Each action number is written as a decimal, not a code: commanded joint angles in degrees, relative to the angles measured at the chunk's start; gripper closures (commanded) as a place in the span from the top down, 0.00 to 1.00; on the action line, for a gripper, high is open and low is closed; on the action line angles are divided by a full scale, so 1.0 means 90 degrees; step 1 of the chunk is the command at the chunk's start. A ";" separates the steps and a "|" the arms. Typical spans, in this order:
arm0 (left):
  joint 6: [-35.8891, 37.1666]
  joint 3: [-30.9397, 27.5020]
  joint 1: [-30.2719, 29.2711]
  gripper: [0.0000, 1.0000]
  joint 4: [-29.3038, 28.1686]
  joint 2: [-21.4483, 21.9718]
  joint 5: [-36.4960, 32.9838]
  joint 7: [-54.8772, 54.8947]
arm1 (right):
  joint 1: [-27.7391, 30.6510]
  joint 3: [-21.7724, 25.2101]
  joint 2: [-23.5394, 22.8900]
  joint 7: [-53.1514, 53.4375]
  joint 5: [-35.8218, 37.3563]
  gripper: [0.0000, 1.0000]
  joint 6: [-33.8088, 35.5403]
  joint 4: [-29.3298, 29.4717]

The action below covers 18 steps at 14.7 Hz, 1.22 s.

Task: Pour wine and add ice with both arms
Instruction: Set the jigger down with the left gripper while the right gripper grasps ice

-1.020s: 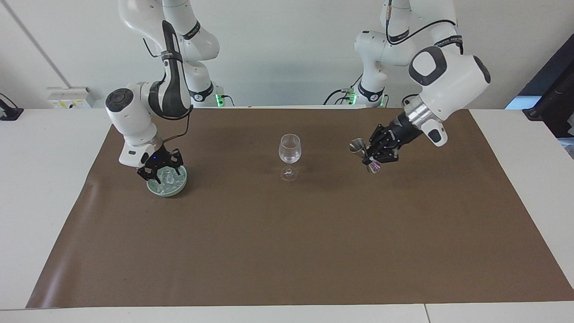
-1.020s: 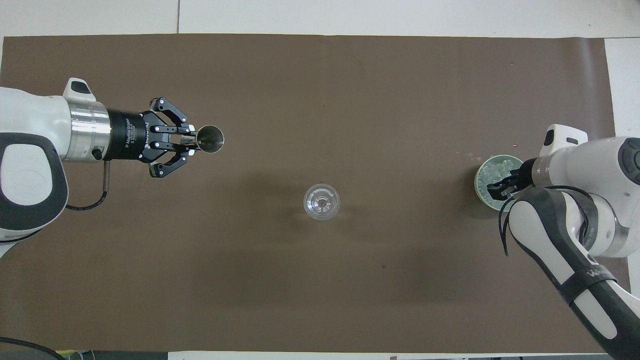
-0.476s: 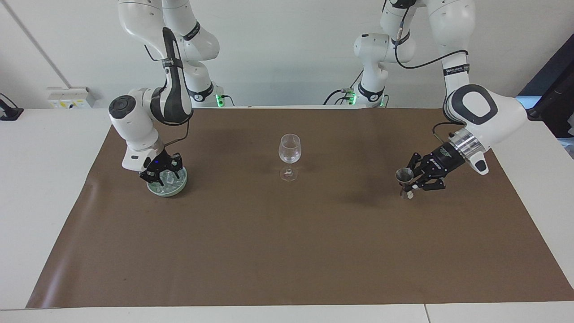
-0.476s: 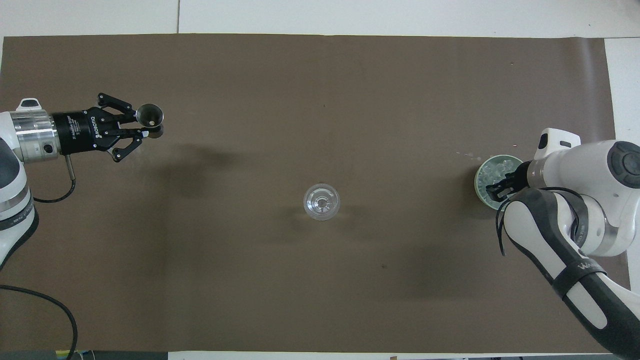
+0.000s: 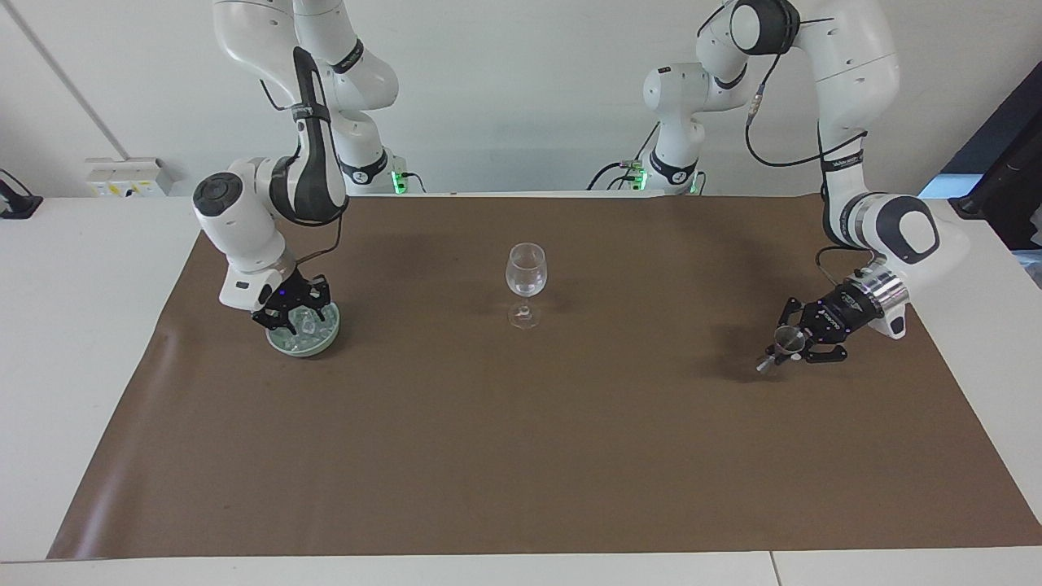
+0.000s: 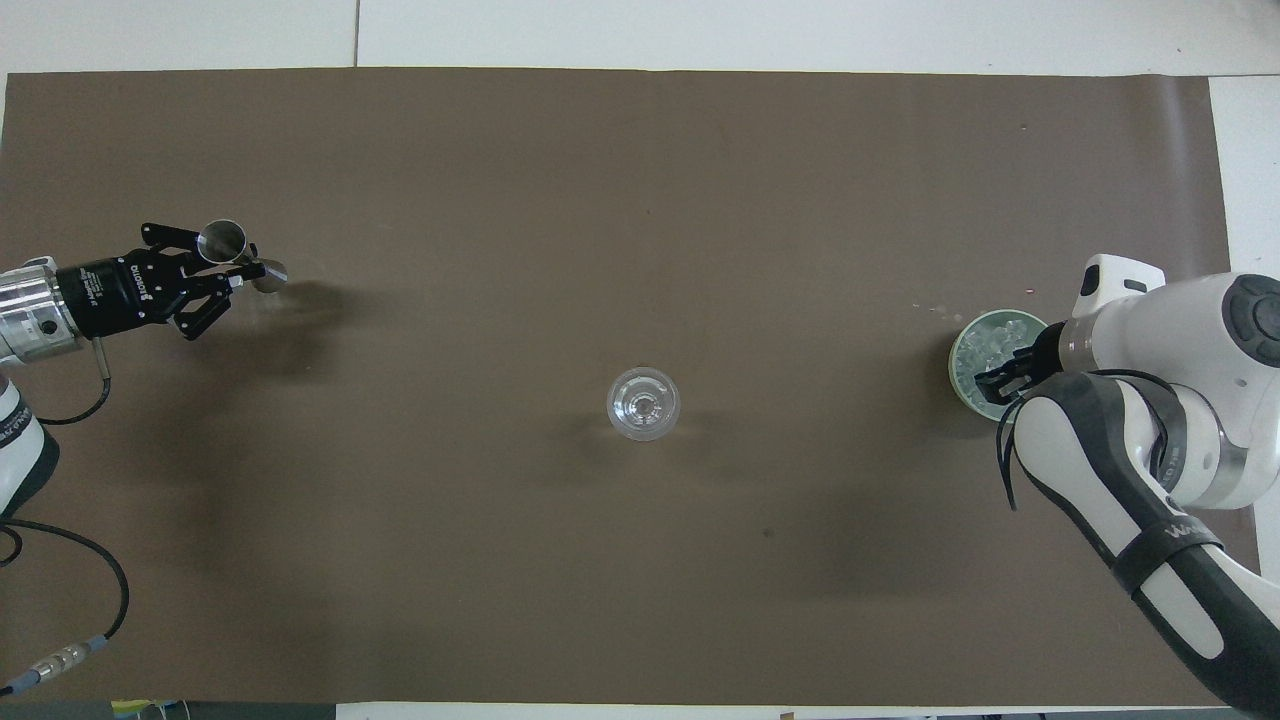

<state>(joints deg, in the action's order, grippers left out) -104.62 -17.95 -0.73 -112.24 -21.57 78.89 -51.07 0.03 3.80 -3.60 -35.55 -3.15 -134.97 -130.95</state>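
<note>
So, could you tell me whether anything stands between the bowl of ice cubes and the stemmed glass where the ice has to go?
Nothing visible does. Only bare brown paper table cover lies between the pale green bowl of small clear ice cubes and the clear stemmed wine glass. The right gripper is down in the bowl; the left gripper holds a metal jigger at its own end.

place: robotics lab | evidence: two arms [image 5: 269, 195] mounted at white table [image 5: 73, 342]; brown mat [image 5: 521, 456]; bare wall

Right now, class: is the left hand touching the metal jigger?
Touching. The overhead view shows the left hand closed on the tilted metal jigger.
</note>
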 commanded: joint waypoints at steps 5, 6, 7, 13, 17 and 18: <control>0.0530 0.0080 -0.0446 0.00 0.0088 -0.0494 0.0463 0.0586 | 0.0084 -0.0032 0.0058 -0.0318 -0.0148 0.57 0.0124 0.0009; 0.0521 0.0071 -0.0456 0.00 0.0059 -0.0504 0.0472 0.0586 | 0.0094 -0.0032 0.0058 -0.0376 -0.0148 0.56 0.0105 0.0000; 0.0521 0.0070 -0.0466 0.00 0.0030 -0.0552 0.0472 0.0606 | 0.0084 -0.0022 0.0067 -0.0396 -0.0148 0.55 0.0076 -0.0029; 0.0267 0.0051 -0.0505 0.00 -0.0350 -0.0543 0.0628 0.0918 | 0.0162 -0.0022 0.0067 -0.0542 -0.0148 0.47 0.0046 -0.0049; 0.0296 0.0041 -0.0505 0.99 -0.0380 -0.0533 0.0639 0.0957 | 0.0143 -0.0022 0.0077 -0.0494 -0.0148 0.46 0.0036 -0.0098; 0.0344 0.0031 -0.0515 1.00 -0.0371 -0.0524 0.0639 0.1064 | 0.0143 -0.0031 0.0106 -0.0484 -0.0148 0.46 0.0017 -0.0127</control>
<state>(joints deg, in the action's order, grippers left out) -101.60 -17.83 -4.93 -114.39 -27.09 83.57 -43.54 0.68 3.86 -3.58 -38.03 -3.15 -134.89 -131.10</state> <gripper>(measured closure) 0.604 0.542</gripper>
